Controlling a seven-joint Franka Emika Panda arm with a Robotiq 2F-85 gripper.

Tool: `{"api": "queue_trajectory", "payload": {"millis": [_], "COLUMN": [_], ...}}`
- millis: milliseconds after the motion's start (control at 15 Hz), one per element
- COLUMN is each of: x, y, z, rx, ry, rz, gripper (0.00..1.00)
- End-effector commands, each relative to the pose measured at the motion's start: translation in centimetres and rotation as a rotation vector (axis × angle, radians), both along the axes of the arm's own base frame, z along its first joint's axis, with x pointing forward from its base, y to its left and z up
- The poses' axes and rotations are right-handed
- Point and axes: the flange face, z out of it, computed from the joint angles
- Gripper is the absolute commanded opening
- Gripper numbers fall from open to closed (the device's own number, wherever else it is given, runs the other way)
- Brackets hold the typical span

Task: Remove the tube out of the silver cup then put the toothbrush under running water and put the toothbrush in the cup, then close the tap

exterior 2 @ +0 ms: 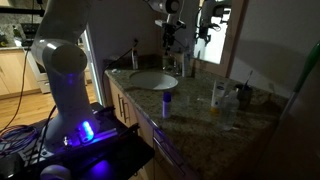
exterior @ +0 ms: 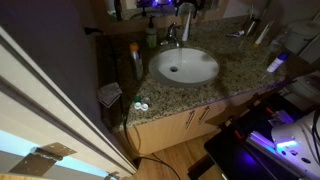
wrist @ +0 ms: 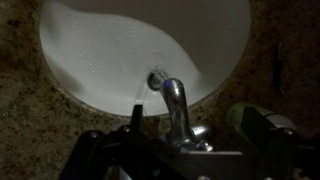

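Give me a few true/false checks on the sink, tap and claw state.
1. The claw hangs over the tap. True.
2. The claw grips a toothbrush. False: it is open and holds nothing, with its fingers on either side of the tap.
3. The basin is white. True.
4. The countertop is plain white. False: it is dark speckled stone.

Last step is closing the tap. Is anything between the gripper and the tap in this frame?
Nothing visible. In the wrist view the tap lies straight ahead of the open gripper, with no object across it. The green bottle stands off to one side of the tap, not in the line of approach.
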Motion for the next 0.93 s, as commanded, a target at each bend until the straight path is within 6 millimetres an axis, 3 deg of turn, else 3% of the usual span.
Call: {"api": "queue_trajectory", "payload": {"millis": [0,467,867], "x": [1.5,5.2,7.6], "y": [0.7,2.7,2.5], "z": [-2.2,-5.1,-6.5], "rx": [-0.046,-0.088,-0.096], "ry": [0.022,-0.032,-0.077], "rz": [0.083,0.138,0.089], "gripper": [1.00,1.00,1.00]}}
